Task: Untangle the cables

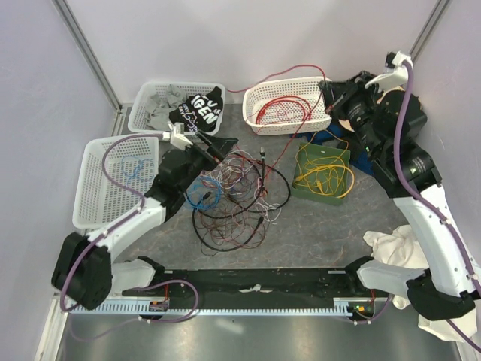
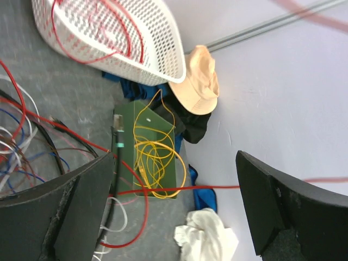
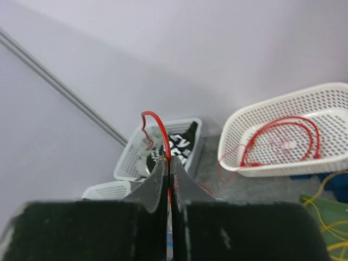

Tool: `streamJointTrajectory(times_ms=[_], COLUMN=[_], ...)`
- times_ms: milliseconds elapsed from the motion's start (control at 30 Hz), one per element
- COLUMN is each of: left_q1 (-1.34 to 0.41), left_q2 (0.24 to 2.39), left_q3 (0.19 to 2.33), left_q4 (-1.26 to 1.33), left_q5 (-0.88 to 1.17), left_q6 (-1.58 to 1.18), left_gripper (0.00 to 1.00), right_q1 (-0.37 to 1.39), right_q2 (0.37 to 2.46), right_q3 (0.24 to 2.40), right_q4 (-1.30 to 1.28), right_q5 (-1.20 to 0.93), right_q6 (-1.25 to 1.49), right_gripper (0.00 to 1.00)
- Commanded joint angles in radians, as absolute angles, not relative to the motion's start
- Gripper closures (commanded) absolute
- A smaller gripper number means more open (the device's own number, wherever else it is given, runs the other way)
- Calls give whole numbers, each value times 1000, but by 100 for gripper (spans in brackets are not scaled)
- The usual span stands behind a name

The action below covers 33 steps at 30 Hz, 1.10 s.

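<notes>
Between right fingers (image 3: 154, 187), red cable (image 3: 165, 144) pinched, lengthwise

Left arm (image 1: 128, 226) is stretched forward and low, and the left gripper (image 2: 175, 157) has its jaws wide apart. Right arm (image 1: 436, 218) is raised high with the elbow bent. The right gripper (image 3: 167, 164) has its fingers pressed together, pinching a red cable (image 3: 157, 122).

pale lilac walls (image 1: 225, 37) enclose a mottled grey tabletop (image 1: 323, 226); metal strips (image 1: 86, 47) run up the two back corners, under soft, even light.
</notes>
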<state>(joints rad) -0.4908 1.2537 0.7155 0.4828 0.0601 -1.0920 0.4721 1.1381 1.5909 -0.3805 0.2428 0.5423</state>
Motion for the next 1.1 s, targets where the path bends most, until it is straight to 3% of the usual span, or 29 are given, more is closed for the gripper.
streamJointTrajectory(times_ms=[0,267,400,933,1067], left_q1=[-514,-696,-793,-815,-808], left_q2=[1112,1026,1043,1471,1535], left_q3=[619,600,543,736,775], left_q4=[604,686,869,1092,1123], left_q5=[14,14,21,121,129], left_q6=[-786,-269,-30,141,147], left_gripper=[0,0,0,0,8], right_q1=[472,474,472,483,489], right_q2=[1209,1296,1325,1284,1267], right_q3=[1797,1956,2016,1965,1944], right_q4=[-432,-511,-532,-552,-554], right_q5=[135,17,-36,-78,-75], right_q6=[566,632,658,680,672], right_gripper=[100,100,100,100,100])
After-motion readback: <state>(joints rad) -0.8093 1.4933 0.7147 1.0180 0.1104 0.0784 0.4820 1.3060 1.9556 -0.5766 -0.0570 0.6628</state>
